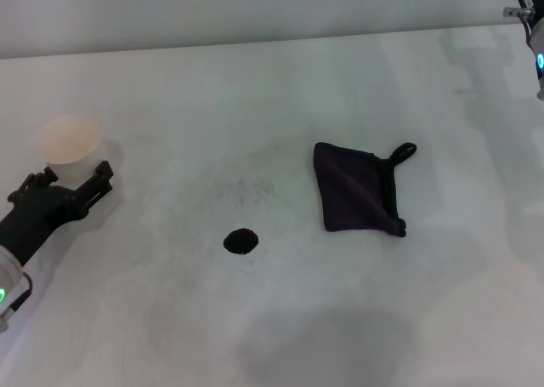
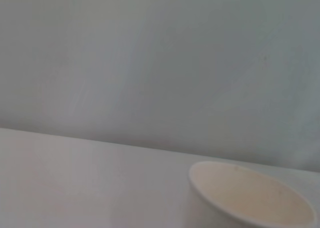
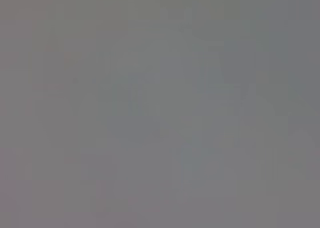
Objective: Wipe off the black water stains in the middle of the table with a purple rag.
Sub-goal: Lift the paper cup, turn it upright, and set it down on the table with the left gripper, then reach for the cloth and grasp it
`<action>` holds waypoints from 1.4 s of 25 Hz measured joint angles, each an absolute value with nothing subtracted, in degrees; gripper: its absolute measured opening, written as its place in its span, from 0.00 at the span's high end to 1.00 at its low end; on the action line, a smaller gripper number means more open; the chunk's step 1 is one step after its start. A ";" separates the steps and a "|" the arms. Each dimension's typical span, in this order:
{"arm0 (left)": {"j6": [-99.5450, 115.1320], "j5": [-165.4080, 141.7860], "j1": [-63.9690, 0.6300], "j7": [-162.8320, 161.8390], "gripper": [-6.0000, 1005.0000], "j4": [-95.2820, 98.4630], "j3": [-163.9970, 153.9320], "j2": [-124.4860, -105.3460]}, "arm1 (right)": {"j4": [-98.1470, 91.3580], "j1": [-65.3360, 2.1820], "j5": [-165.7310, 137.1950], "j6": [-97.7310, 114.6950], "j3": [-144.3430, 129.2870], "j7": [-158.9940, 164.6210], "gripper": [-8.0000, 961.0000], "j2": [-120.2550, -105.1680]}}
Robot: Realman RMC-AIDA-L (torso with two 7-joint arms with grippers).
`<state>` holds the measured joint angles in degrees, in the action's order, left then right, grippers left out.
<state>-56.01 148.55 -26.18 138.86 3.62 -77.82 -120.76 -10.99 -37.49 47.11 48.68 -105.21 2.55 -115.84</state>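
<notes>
The purple rag (image 1: 357, 190) lies flat on the white table (image 1: 170, 81), right of centre, its small loop pointing to the far right. The black water stains (image 1: 240, 241) show as one small round blot, left of the rag and nearer to me, with bare table between them. My left gripper (image 1: 76, 173) rests low at the left edge, open, its fingers just in front of a white paper cup (image 1: 70, 140). Only part of my right gripper (image 1: 520, 4) shows at the far right corner, well away from the rag. The right wrist view shows nothing but grey.
The paper cup (image 2: 250, 193) stands upright at the left, close before the left wrist camera. A faint grey speckled smudge (image 1: 251, 185) lies just beyond the blot. The table's far edge (image 1: 255, 40) meets a pale wall.
</notes>
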 joint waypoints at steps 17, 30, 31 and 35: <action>-56.66 148.04 -24.38 146.33 0.11 3.43 -80.08 -120.41 | -11.08 -37.46 47.11 48.79 -106.81 2.55 0.12 -115.84; -62.97 148.40 -19.80 146.43 0.12 4.04 -81.43 -120.41 | -10.86 -37.35 47.11 48.78 -106.79 2.55 0.12 -115.75; -64.86 148.62 -19.01 146.43 0.12 4.06 -81.24 -120.38 | -10.84 -37.35 47.11 48.78 -106.78 2.55 0.12 -115.75; -70.70 151.46 -16.36 146.50 0.12 4.13 -81.07 -120.18 | -10.70 -37.35 47.11 48.78 -106.75 2.55 0.12 -115.75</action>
